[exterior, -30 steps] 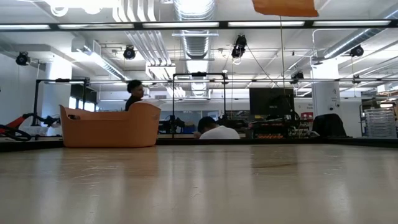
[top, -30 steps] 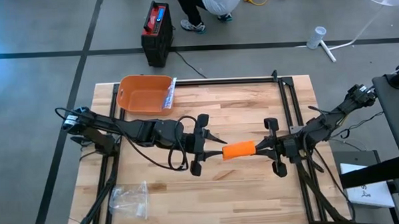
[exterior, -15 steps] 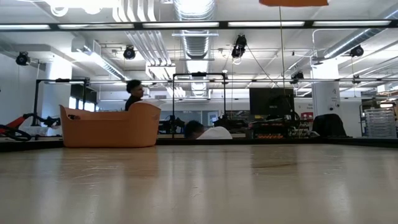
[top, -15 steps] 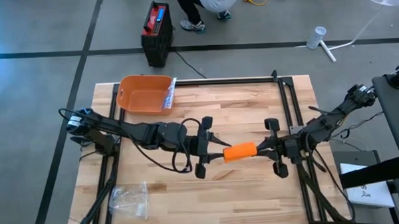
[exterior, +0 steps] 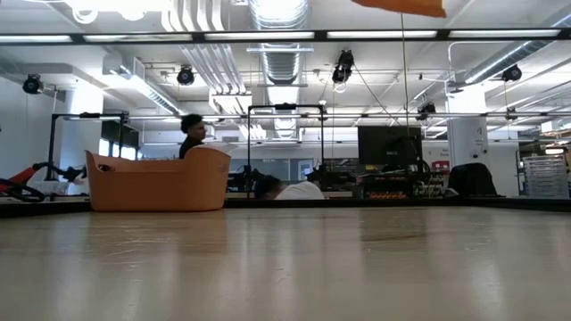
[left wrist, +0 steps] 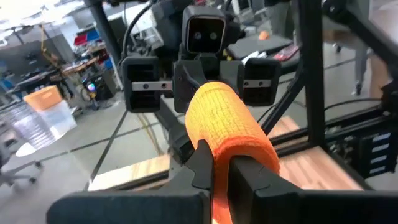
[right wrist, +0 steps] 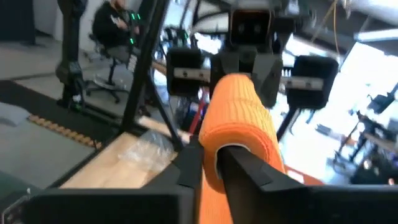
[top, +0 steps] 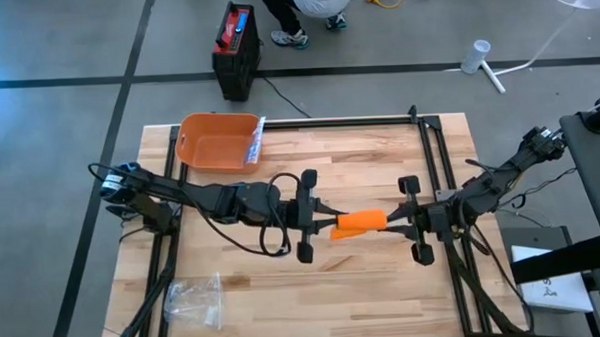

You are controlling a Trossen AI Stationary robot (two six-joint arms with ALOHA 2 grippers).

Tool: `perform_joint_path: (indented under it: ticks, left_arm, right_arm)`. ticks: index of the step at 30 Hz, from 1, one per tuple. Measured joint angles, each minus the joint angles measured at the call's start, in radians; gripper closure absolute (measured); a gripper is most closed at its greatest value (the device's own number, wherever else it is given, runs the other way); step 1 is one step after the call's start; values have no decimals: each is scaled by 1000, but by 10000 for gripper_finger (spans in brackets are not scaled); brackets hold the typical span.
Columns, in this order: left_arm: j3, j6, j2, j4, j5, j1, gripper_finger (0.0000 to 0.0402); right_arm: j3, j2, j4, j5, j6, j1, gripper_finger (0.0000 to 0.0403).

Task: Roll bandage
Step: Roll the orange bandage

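An orange woven bandage roll (top: 360,222) is being held above the middle of the wooden table (top: 384,286), clamped at one end by the left tool (top: 329,227) and seemingly at the other by the right tool (top: 390,225). Rolling appears underway; releasing the right tool while the left keeps hold is called for next.

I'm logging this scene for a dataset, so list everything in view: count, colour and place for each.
Bandage roll: one, orange, held in the air above mid-table between both grippers.
Tub: one, orange, far left corner of the table, a clear packet at its edge.
Plastic bag: one, clear, near left corner.
Table: one, light wood.
Box: one, black and red, on the floor beyond the table.
People: at least two, beyond the table.
Left gripper: black, shut on the roll's left end.
Right gripper: black, at the roll's right end.
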Motion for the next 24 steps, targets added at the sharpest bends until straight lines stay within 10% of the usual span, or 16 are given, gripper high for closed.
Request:
perform_joint_path:
  ticks: [10, 24]
  left_arm:
    - [0, 2, -21, -45, -103, -38, 395]
    - [2, -60, -28, 43, -15, -50, 394]
  right_arm:
    - [42, -17, -167, 105, 79, 7, 253]
    - [39, 28, -145, 117, 149, 3, 217]
